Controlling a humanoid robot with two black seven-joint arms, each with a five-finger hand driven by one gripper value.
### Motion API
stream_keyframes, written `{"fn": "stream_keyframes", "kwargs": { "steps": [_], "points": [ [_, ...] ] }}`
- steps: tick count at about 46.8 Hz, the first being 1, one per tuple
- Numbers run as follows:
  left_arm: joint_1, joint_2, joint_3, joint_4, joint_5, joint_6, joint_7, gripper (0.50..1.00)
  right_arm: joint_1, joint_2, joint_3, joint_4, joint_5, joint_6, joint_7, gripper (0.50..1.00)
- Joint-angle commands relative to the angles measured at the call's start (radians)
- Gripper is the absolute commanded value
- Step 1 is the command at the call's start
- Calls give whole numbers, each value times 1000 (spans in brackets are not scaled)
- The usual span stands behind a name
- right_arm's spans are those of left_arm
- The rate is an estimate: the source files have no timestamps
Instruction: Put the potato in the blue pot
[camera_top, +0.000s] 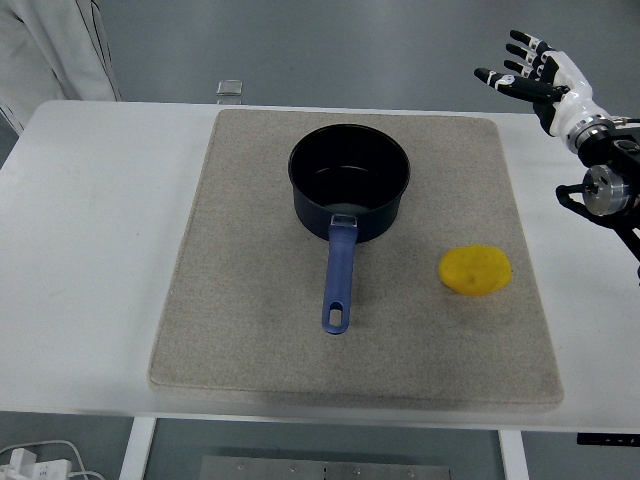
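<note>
A yellow potato (476, 270) lies on the right part of a grey mat (250, 300). The dark blue pot (349, 180) stands upright near the mat's far middle, empty, with its blue handle (339, 283) pointing toward the near edge. My right hand (528, 72) hovers high at the upper right, beyond the table's far right corner, fingers spread and holding nothing. It is well above and to the right of the potato. The left arm does not appear.
The mat covers the middle of the white table (90, 250). A small grey block (230, 89) sits at the far edge. A person's white sleeve (50, 50) shows at the top left. White cables (40, 462) lie on the floor below.
</note>
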Motion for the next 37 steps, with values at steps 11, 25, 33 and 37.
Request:
{"fn": "stream_keyframes", "kwargs": {
  "steps": [11, 25, 33, 37],
  "points": [
    [-9, 0, -6, 1, 5, 0, -1, 1000, -1, 0, 2, 0, 0, 0, 0, 938],
    [0, 0, 0, 1, 5, 0, -1, 1000, -4, 0, 0, 0, 0, 1, 0, 938],
    [2, 0, 0, -1, 5, 0, -1, 1000, -2, 1, 0, 0, 2, 6, 0, 938],
    [2, 0, 0, 1, 5, 0, -1, 1000, -2, 0, 6, 0, 2, 9, 0, 938]
  ]
}}
